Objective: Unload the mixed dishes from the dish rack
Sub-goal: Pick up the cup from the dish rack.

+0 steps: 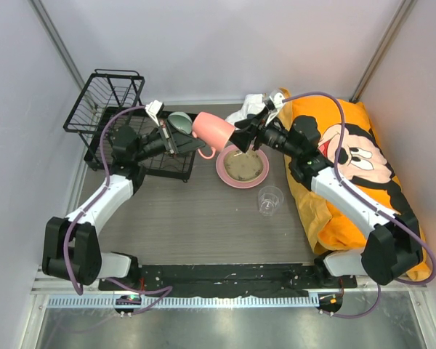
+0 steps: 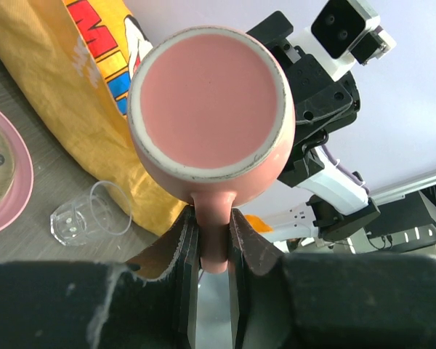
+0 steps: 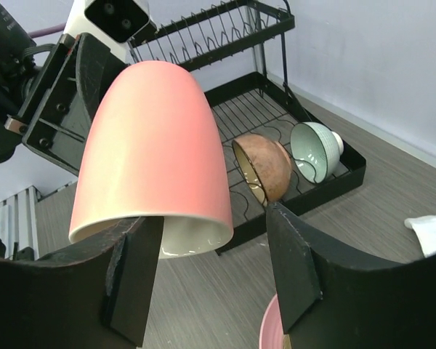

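Observation:
The pink mug (image 1: 213, 130) hangs on its side above the table between the dish rack (image 1: 105, 109) and the large pink plate (image 1: 256, 177). My left gripper (image 2: 214, 243) is shut on the mug's handle, with the mug's base (image 2: 211, 109) facing its camera. My right gripper (image 3: 214, 273) is open at the mug's mouth. Its left finger (image 3: 134, 280) lies against the rim and its right finger (image 3: 294, 269) stands apart from it. A tan dish (image 1: 241, 165) lies on the pink plate. The clear glass cup (image 1: 269, 200) stands on the table. A mint-green bowl (image 3: 314, 149) and a brown bowl (image 3: 265, 166) lean in the rack's lower tray (image 3: 349, 171).
An orange cartoon-print cloth (image 1: 349, 167) covers the table's right side under my right arm. A white rag (image 1: 251, 105) lies at the back near the plate. The rack's raised upper basket (image 3: 225, 29) stands at the back left. Pale walls close in the table on three sides.

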`<action>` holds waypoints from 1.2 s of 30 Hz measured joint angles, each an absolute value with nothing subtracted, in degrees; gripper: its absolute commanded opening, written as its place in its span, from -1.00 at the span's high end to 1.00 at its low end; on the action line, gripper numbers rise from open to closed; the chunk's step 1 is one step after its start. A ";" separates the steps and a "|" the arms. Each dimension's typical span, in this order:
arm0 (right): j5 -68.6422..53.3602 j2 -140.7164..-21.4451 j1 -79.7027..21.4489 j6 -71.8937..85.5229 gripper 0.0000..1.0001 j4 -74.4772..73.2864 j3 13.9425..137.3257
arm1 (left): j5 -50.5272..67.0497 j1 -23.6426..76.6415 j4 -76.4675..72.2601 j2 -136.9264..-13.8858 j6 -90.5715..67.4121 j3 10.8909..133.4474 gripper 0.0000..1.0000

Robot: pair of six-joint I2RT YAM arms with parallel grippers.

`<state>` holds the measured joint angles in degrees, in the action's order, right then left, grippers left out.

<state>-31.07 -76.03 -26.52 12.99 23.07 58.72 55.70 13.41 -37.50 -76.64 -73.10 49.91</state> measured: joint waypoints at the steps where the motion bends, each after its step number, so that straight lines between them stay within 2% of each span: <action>1: -31.29 -76.18 -26.52 13.47 -0.19 23.62 58.72 | 55.44 13.43 -37.67 -76.29 -73.10 49.69 0.99; 19: -34.24 -81.87 -26.52 21.85 -0.02 33.47 58.70 | 47.48 15.07 -41.85 -73.41 -76.55 44.36 1.00; 24: -34.65 -82.54 -26.92 22.90 0.10 35.33 58.70 | 46.13 15.68 -42.94 -71.92 -77.65 43.24 1.00; 30: -35.48 -84.29 -27.68 24.14 0.41 36.34 58.72 | 44.77 16.34 -43.97 -71.00 -78.35 42.41 1.00; 34: -35.94 -85.03 -27.81 24.75 0.67 36.40 58.72 | 44.31 16.53 -43.94 -71.00 -78.81 42.15 1.00; 36: -36.18 -85.03 -27.64 25.47 0.89 36.42 58.94 | 44.31 16.49 -44.05 -71.00 -78.94 41.87 1.00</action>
<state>-36.18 -85.03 -27.64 25.47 36.42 58.94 44.31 16.49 -44.05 -71.00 -78.94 41.87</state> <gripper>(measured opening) 0.199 0.215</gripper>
